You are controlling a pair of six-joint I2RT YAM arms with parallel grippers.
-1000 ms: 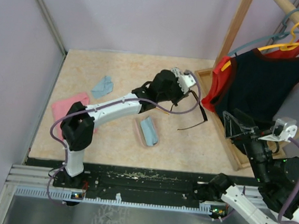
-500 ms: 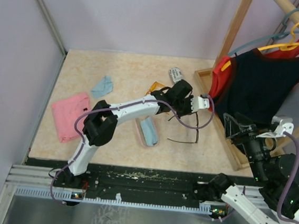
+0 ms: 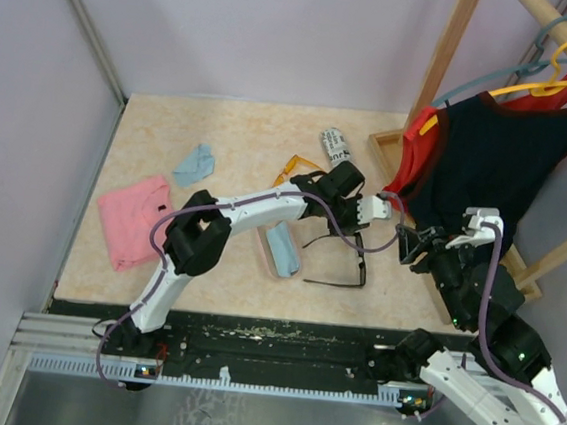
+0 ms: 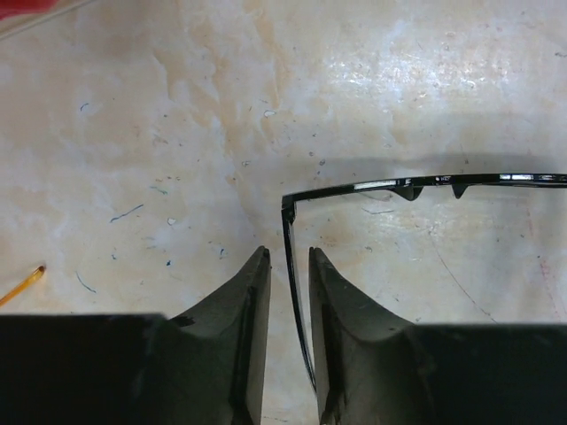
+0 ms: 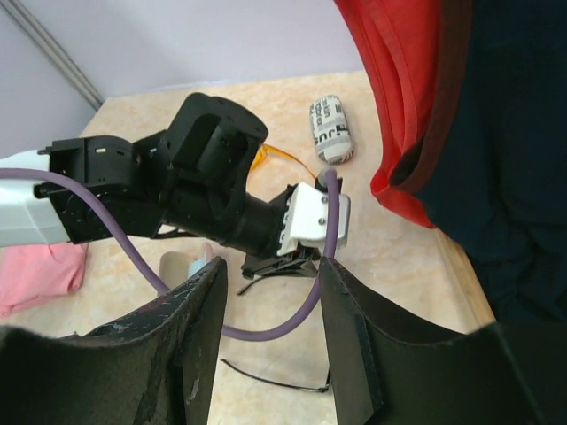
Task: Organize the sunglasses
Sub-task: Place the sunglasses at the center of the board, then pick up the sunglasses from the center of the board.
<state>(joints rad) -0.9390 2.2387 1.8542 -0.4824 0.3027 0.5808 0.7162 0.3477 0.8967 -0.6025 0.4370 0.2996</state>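
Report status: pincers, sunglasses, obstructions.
Left pincer open, loose around black sunglasses arm. Right pincer open, empty, close by. Pair unfolded on table; nothing blocking.

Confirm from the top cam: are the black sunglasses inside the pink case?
No, the black sunglasses lie unfolded on the table, to the right of the pink case, which holds a blue cloth.

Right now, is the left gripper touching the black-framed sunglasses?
Cannot tell. In the left wrist view, an arm of the black-framed sunglasses runs inside the parted left gripper, close to one finger; no plain gap or contact.
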